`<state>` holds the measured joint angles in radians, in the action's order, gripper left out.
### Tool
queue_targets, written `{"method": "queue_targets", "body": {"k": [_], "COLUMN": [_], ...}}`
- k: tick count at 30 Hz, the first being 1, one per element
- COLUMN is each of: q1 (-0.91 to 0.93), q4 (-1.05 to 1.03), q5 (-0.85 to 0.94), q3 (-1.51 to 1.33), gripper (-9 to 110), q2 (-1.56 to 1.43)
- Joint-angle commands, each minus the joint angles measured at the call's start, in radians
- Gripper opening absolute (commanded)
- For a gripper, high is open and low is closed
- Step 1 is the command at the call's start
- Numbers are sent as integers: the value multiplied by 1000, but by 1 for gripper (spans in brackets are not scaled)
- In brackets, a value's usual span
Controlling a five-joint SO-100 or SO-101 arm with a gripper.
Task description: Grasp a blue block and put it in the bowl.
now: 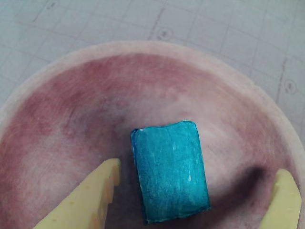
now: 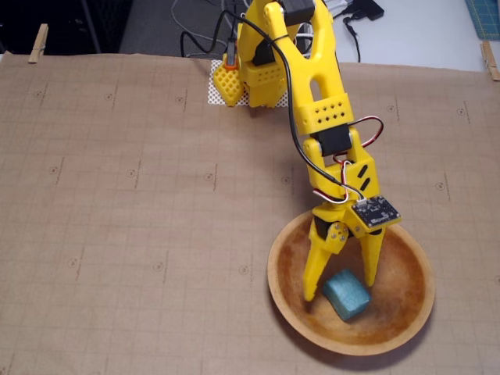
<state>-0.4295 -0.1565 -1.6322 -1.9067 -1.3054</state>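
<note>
One blue block lies on floor of bowl, resting flat, between gripper fingers but gripped by neither. One wooden bowl, near lower right in fixed view, on gridded brown mat. One yellow gripper spread wide, tips down inside bowl, gap visible either side of block in wrist view. Cables and clothespins at mat's far edge, well apart.

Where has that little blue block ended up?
The blue block lies inside the wooden bowl, at the lower right of the fixed view, between the open jaws of the yellow gripper.
</note>
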Motion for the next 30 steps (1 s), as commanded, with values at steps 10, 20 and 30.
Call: {"method": "queue_targets", "body": {"k": [10, 20, 30], "q1": [5, 14, 147], "q4": [20, -11, -426], "q5": [8, 8, 9], "q3": [-183, -385, -526], "gripper": [41, 41, 23], "q2": [-457, -787, -1293]}}
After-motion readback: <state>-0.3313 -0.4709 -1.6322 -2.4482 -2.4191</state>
